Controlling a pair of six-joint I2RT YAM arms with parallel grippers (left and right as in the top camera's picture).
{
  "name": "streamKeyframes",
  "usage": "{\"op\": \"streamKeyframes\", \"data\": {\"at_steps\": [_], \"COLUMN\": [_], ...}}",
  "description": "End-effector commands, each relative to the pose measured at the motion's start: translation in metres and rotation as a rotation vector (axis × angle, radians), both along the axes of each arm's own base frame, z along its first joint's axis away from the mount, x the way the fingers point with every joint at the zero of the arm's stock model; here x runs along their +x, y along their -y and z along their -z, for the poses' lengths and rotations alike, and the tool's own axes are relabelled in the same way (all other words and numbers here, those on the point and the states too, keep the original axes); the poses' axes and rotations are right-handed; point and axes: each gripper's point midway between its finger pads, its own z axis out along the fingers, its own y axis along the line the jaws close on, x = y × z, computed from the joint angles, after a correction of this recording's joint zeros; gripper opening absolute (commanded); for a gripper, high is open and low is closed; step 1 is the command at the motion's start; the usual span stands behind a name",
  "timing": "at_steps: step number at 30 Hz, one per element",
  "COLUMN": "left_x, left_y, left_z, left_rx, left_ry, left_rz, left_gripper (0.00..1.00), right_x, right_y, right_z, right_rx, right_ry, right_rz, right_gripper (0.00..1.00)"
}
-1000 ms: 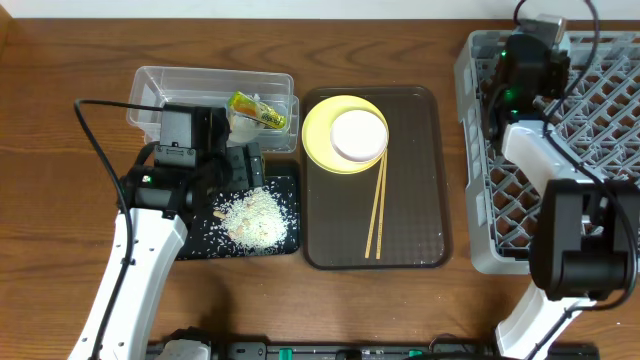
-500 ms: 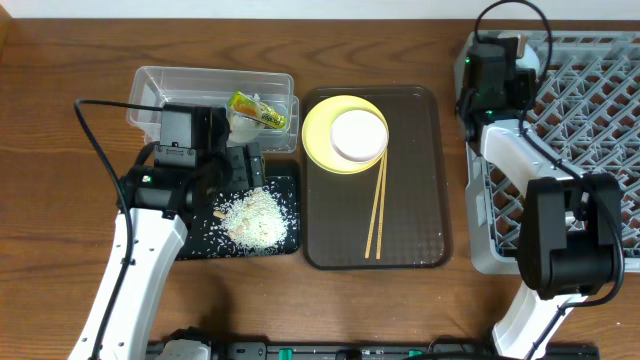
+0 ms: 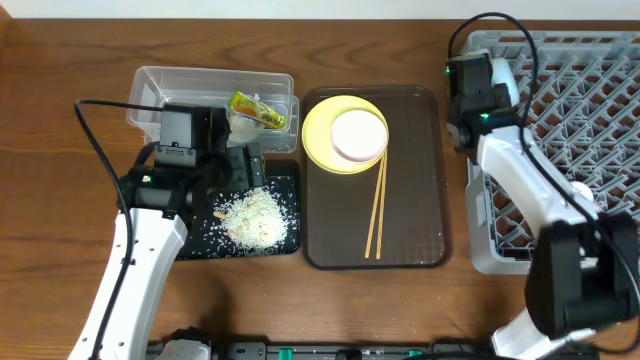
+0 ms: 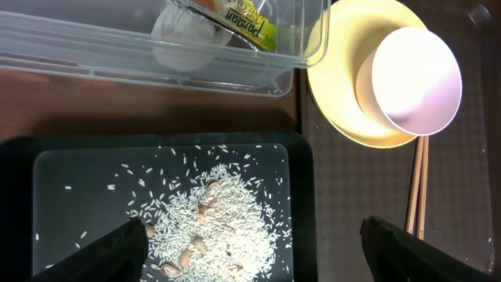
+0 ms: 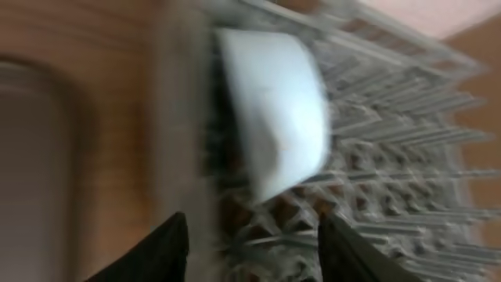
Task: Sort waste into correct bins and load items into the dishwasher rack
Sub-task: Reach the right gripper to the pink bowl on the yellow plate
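My left gripper [image 4: 254, 227] hangs spread wide with nothing in it, its two fingers [image 4: 117, 251] straddling the black tray [image 4: 301, 196]. Right under it lies a heap of rice [image 4: 219, 227], with loose grains scattered over the tray floor. Just past the tray's far rim stands the clear tub [image 4: 117, 55], holding the snack wrapper [image 4: 246, 19] and the crumpled paper [image 4: 184, 43]. To the right of both, on the brown serving tray [image 3: 410, 230], the yellow plate [image 4: 333, 94] carries the white bowl [image 4: 411, 70]. The two chopsticks [image 3: 377, 210] lie side by side on the near side of the plate, their far ends at its rim.

My right gripper [image 5: 252, 223] is also parted and empty, though its view is badly blurred. Beyond it the light blue bowl [image 5: 274, 110] sits tipped on its side in the dishwasher rack [image 5: 391, 164], just inside the rack's wall. From overhead, this hand is at the rack's far left corner.
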Motion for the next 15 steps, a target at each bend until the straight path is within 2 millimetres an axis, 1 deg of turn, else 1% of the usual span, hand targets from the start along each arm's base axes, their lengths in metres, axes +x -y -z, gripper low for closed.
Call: {"op": "streamKeyframes", "data": {"at_steps": [1, 2, 4, 6, 9, 15], "left_x": [0.002, 0.002, 0.002, 0.002, 0.001, 0.001], "left_y": [-0.002, -0.002, -0.002, -0.002, -0.002, -0.002], "left_z": [-0.001, -0.001, -0.001, -0.001, -0.001, 0.0], "left_rx": [0.004, 0.004, 0.004, 0.004, 0.004, 0.005], "left_ry": [0.002, 0.002, 0.002, 0.0, -0.002, -0.005], "left_rz": [-0.008, -0.008, -0.008, -0.009, -0.008, -0.008], "left_gripper": [0.89, 0.89, 0.89, 0.89, 0.89, 0.89], "right_x": [-0.01, -0.015, -0.024, -0.031, -0.036, -0.042], "right_y": [-0.078, -0.095, -0.121, -0.139, -0.151, -0.164], "right_z": [-0.008, -0.006, -0.003, 0.004, 0.021, 0.064], "right_rx": [0.322, 0.398, 0.527, 0.628, 0.691, 0.704], "right_ry": [-0.021, -0.04, -0.074, -0.107, -0.151, -0.243], "right_rz": [-0.229, -0.265, -0.297, -0.283, -0.228, -0.174], "right_gripper": [0.53, 0.53, 0.55, 0.57, 0.56, 0.53]}}
